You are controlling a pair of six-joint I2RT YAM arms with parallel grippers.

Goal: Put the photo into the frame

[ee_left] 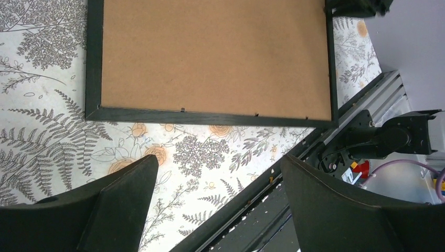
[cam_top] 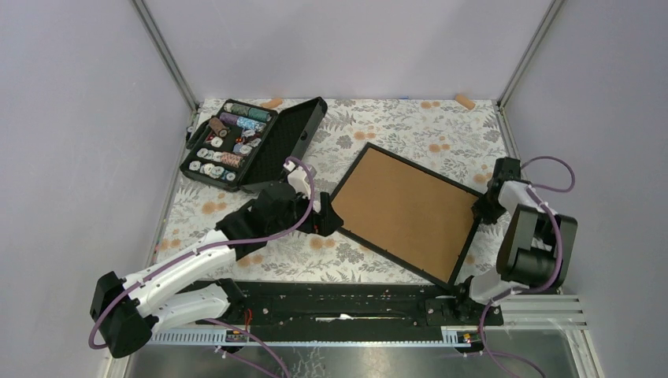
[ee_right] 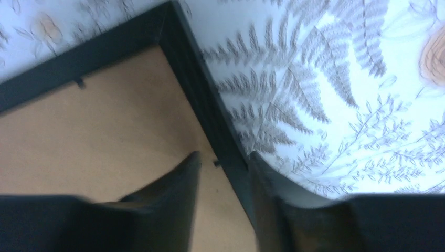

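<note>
Jaws: left wide apart, right astride frame (ee_right: 197,100)

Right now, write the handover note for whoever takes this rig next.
Left end effector: open, empty, above the tablecloth, just short of the frame.
Right end effector: jaws straddle the frame's rim near a corner; the picture is too blurred to show a grip.
Frame: lying flat, brown backing board up.
Photo: not in view.
Done: cannot confirm the photo is inside.
Left: check that.
</note>
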